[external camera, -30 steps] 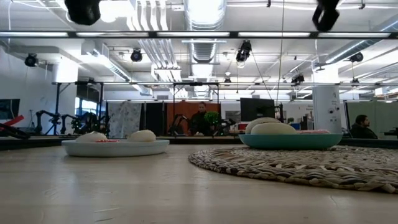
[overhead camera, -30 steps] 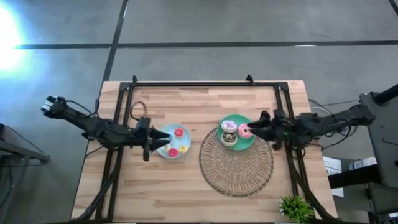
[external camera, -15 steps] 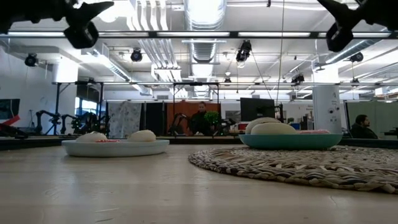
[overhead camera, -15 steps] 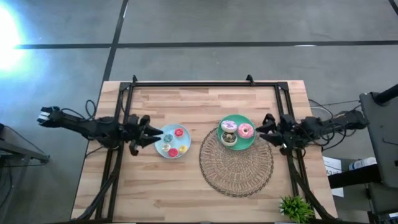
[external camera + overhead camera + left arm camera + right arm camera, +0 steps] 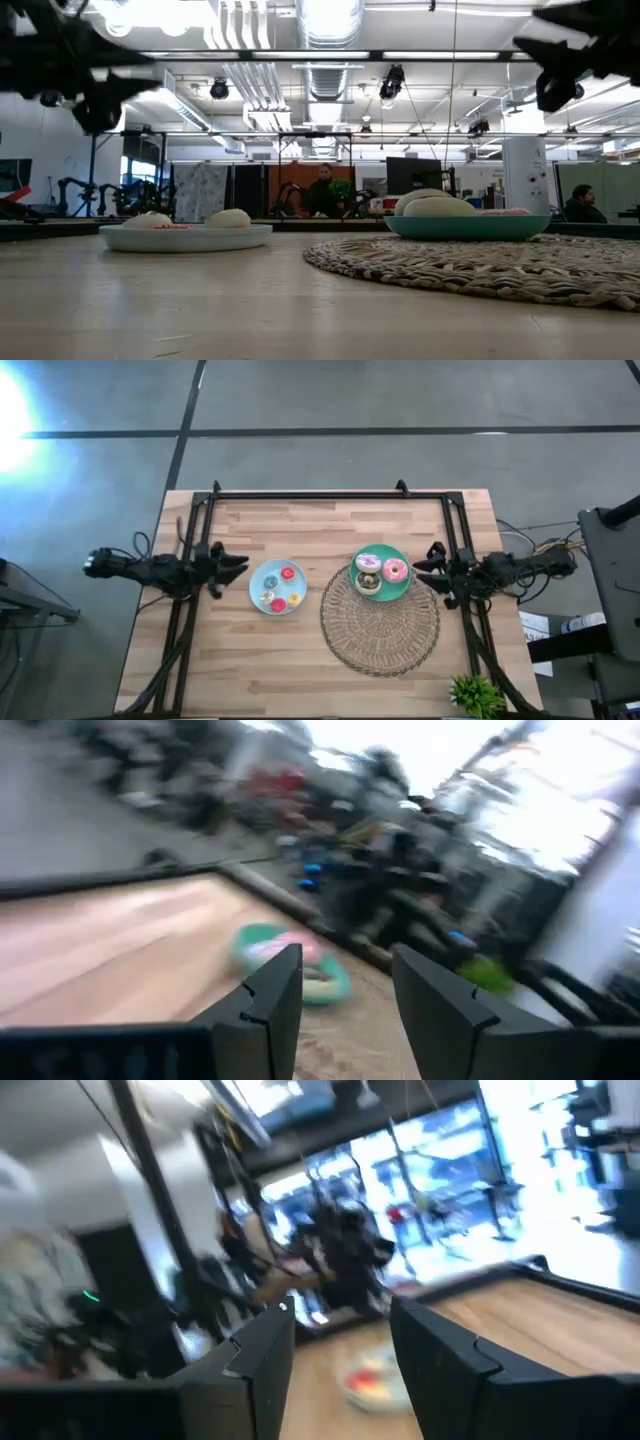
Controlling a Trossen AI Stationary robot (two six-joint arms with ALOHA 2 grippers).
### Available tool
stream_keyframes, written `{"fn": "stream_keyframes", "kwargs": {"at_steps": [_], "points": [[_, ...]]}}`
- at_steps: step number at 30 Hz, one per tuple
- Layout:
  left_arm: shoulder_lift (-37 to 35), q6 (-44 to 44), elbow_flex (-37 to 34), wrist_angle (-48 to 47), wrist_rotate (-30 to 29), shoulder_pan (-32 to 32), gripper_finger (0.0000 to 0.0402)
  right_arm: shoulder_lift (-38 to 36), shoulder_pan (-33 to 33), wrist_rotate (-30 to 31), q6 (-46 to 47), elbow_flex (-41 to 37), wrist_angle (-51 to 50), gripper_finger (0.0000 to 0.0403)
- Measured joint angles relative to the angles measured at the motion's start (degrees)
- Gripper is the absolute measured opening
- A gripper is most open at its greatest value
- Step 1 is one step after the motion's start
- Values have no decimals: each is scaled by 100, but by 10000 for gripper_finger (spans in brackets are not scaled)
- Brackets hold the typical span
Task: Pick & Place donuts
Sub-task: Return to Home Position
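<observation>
From above, both arms have pulled back to the sides. The left gripper (image 5: 236,566) and right gripper (image 5: 424,570) are partly open, holding nothing. The donuts (image 5: 287,572) sit on the blue plate (image 5: 258,578) and green plate (image 5: 399,588). From low down, the plates have not moved. Each wrist view shows a clear gap. The job looks done.

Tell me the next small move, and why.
Probably draw both arms back to home: the left tool and right tool are open, empty and clear of the blue plate and green plate, which hold the donuts.
</observation>
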Motion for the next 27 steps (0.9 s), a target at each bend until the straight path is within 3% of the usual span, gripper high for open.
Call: {"fn": "stream_keyframes", "kwargs": {"at_steps": [3,5,10,16,20,23,27], "points": [[4,-527,-264,479,-965,-1,131,78,0,116,-140,-8,-407,156],[120,-914,-286,113,-1482,5,131,107,0,120,-132,-8,-576,155],[368,-1129,-230,-169,-1775,3,131,174,0,97,-136,-8,-956,157],[405,-1144,-251,-152,-1764,-4,131,236,0,89,-136,-6,-1115,153],[43,-1144,-279,-100,-1702,61,131,258,0,85,-137,-6,-1134,151],[-4,-735,-296,45,-1479,297,131,243,0,84,-135,-6,-1119,153],[-4,215,-306,202,-470,804,131,249,0,81,-136,-6,-1120,156]]}}
